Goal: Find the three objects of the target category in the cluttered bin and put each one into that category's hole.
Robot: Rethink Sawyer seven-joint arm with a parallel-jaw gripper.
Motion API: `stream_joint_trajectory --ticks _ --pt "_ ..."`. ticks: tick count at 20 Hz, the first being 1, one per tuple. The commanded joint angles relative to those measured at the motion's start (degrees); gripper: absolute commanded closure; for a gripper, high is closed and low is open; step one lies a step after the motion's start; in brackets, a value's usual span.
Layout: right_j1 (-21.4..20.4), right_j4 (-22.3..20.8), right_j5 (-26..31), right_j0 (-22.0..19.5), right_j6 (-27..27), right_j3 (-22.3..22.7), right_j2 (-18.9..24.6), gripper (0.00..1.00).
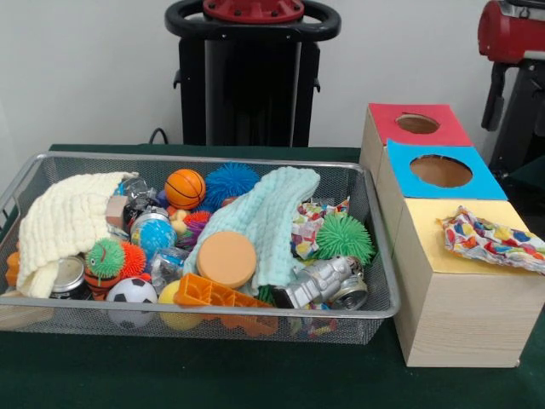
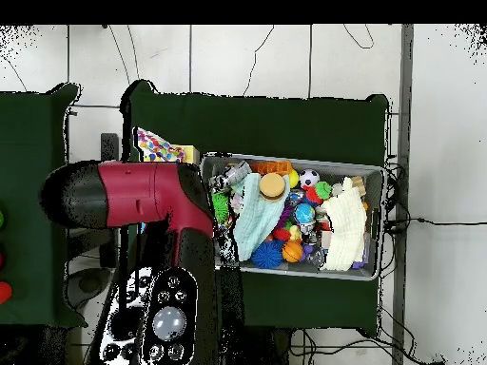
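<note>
We locate the wire mesh bin (image 1: 379,256) full of clutter beside the three-hole sorting box (image 1: 460,315); a colourful patterned cloth (image 1: 494,241) lies on its yellow section; the gripper's jaws can't be made out in either view, so their state is unknown.

Wire bin (image 1: 375,256) full of toys sits left of a three-section box (image 1: 460,290), with crumpled paper (image 1: 492,239) lying on the box's nearest section, both on the table (image 1: 255,375).

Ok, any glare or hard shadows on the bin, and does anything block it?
Front view: soft even light, no hard shadows, only small glints on the silver toy. Overhead view: the red arm overlaps the bin at its left edge.
</note>
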Motion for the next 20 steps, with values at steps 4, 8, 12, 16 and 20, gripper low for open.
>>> stream_joint_trajectory --ticks 4,8,12,16,20 --pt "6.7 1.8 -3.9 -0.2 16.7 -7.5 -1.1 0.0" --pt "5.5 1.8 -2.7 -1.1 14.0 -6.4 -0.4 0.0" --pt "4.9 1.1 -1.8 -1.5 11.7 -5.5 -0.2 0.0" --pt "4.8 0.5 -1.0 -1.8 10.3 -5.2 -0.3 0.0" --pt "4.5 0.4 -0.8 -2.1 9.8 -4.7 -0.6 0.0"
